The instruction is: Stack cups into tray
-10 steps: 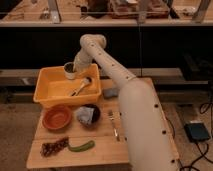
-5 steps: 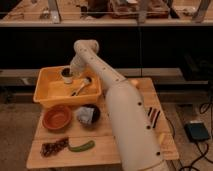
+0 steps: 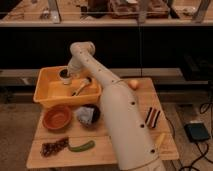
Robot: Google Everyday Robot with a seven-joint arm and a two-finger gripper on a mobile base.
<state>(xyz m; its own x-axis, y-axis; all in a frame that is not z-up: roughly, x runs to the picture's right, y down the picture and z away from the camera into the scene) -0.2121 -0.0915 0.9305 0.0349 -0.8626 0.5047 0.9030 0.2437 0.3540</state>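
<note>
The yellow-orange tray [image 3: 50,91] stood at the far left part of the wooden surface [image 3: 127,150] and serves here as the landmark. The robot's white arm [image 3: 117,115] rose from the near edge of the surface and reached up and leftward, over the tray's right rim, with its elbow bend above the tray's far right corner. The pincer [image 3: 69,72] was over the tray's far part, just beside the cups [image 3: 64,75], which stood upright inside the tray near its far wall. Only a white cup with a dark inside could be made out there; whether one cup sat within the other could not be told. The pincer was partly open and still opening; whether it touched the cups could not be told. A pale utensil [image 3: 80,88] lay tilted on the tray floor, to the right of the cups.

In front of the tray, near its left corner, stood an orange-brown bowl [image 3: 57,117]. To the right of that bowl, just before the tray's right corner, stood a dark bowl [image 3: 95,112] holding a grey cloth [image 3: 84,115]. Nearer the front edge, well apart from the tray, lay a green vegetable [image 3: 81,146] and, to its left, a dark brown speckled item [image 3: 54,147]. To the right of the tray, beyond the arm, a small orange fruit [image 3: 133,84] rested near the far edge of the surface. A dark striped packet [image 3: 153,117] lay toward the right side of the surface.
</note>
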